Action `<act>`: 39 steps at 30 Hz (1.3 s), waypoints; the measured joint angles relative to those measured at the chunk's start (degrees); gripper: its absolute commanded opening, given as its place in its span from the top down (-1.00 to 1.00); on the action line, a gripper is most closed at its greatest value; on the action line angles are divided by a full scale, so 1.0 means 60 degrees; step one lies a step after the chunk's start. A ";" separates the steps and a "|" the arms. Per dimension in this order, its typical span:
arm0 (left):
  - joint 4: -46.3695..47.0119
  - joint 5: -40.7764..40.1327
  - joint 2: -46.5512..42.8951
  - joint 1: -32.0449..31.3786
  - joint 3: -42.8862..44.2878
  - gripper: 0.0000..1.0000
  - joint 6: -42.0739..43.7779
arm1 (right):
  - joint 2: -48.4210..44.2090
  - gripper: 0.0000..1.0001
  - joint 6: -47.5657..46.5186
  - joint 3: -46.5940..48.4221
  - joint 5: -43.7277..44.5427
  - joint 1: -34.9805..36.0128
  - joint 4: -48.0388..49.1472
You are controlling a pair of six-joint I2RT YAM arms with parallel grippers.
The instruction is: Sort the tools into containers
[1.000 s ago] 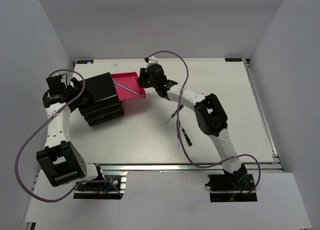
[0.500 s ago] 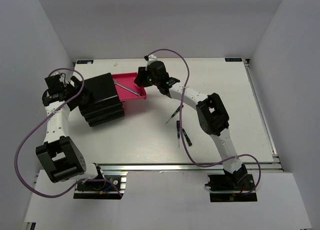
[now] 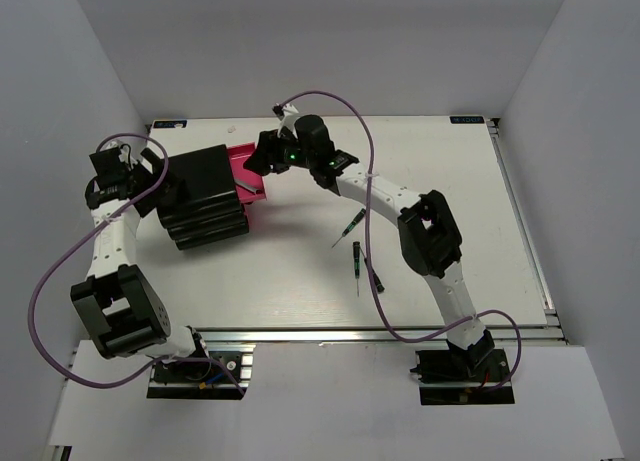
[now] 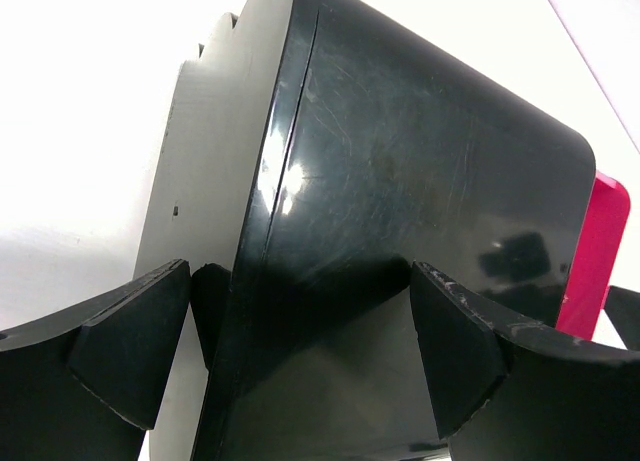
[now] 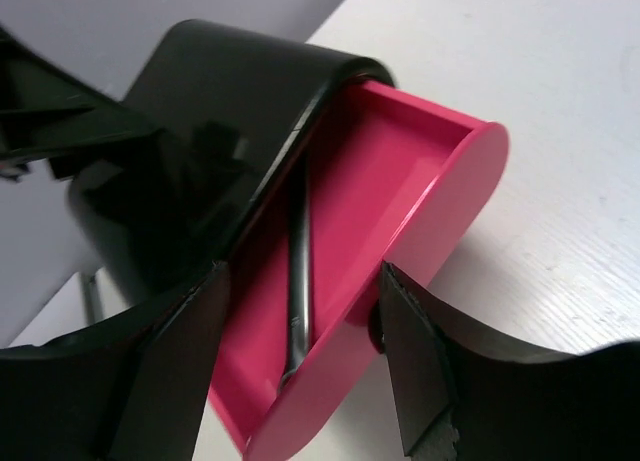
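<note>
The black drawer cabinet (image 3: 200, 191) stands at the table's left. Its top magenta-pink drawer (image 3: 244, 167) sticks out partway, with the silver wrench (image 5: 297, 231) lying inside. My right gripper (image 3: 266, 161) is open, its jaws straddling the drawer's front wall (image 5: 440, 181), the right finger (image 5: 430, 371) beside the black knob (image 5: 376, 326). My left gripper (image 3: 162, 186) is open at the cabinet's back, its fingers (image 4: 455, 346) on either side of the black casing (image 4: 400, 181). Three slim screwdrivers (image 3: 353, 224), (image 3: 356, 260), (image 3: 373, 275) lie mid-table. The bigger green-handled screwdriver is not in view.
The right arm's purple cable (image 3: 362, 131) loops over the table above the screwdrivers. White walls enclose the table on the left, back and right. The table's metal front rail (image 3: 380, 333) runs along the near edge.
My right gripper has moved left with the pink drawer, which has slid most of the way into the cabinet. The left gripper stays at the cabinet's back.
</note>
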 measured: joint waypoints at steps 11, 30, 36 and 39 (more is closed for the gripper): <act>0.0703 0.0732 0.0546 0.0018 0.0080 -0.94 -0.0029 | 0.0069 -0.34 0.1060 0.0000 -0.2601 -0.0066 0.1009; 0.0925 0.1344 0.1530 0.0015 0.0809 -0.94 -0.0229 | -0.0044 0.30 0.0594 0.0412 -0.3453 -0.1617 0.2299; 0.0936 0.1344 0.1530 0.0015 0.0812 -0.94 -0.0226 | -0.0594 1.00 -0.1264 0.0131 -0.2007 -0.2102 0.0368; 0.0943 0.1348 0.1534 0.0015 0.0809 -0.94 -0.0226 | -0.0455 1.00 -0.2153 0.0113 -0.0973 -0.1716 -0.0718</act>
